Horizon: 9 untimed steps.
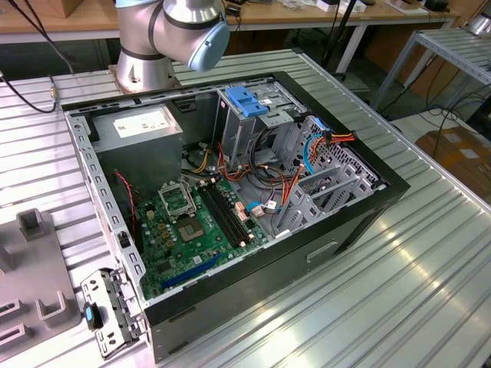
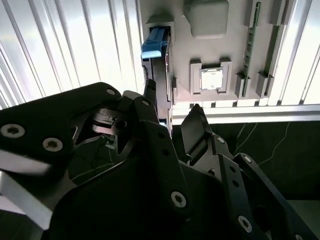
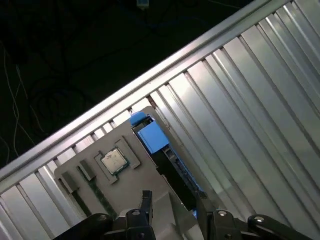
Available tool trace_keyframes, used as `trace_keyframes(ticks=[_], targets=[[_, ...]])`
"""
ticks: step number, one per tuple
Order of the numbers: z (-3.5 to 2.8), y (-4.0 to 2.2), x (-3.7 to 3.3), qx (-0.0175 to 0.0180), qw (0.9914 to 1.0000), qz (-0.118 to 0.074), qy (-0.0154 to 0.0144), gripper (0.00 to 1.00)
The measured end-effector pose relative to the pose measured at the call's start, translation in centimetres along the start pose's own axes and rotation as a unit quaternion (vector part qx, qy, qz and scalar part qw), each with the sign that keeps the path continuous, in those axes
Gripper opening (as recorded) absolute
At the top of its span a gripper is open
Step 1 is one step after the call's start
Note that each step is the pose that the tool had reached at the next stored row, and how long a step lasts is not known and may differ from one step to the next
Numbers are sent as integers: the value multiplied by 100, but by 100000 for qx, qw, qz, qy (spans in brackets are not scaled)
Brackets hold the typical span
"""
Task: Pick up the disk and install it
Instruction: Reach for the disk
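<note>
My hand (image 3: 173,204) hangs partly open and empty just over the disk (image 3: 159,146). The disk stands on edge in its grey holder (image 3: 135,175) on the tabletop (image 3: 260,100). I judge nothing is picked up yet, and the open computer case (image 1: 337,245) is well apart, so all the installing is left.

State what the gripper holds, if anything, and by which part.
Nothing is held. The gripper is open, its fingers apart and close to the disk, which sits in a slot of the grey tray.
</note>
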<state>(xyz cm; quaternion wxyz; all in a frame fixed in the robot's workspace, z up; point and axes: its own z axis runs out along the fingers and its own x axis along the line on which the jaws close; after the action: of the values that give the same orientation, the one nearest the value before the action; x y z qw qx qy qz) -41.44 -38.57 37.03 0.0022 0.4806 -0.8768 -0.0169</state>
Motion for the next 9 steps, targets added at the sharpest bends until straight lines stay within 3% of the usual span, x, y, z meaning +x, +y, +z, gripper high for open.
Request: trace_keyframes(ticks=[2,5,9], targets=[[0,-12,-8,-25,99978,-2094,66,48],[-1,-24,-16,-71,99837,-5710,182,48],[-4,-57,-36,-33,99818,-6023,171,48]])
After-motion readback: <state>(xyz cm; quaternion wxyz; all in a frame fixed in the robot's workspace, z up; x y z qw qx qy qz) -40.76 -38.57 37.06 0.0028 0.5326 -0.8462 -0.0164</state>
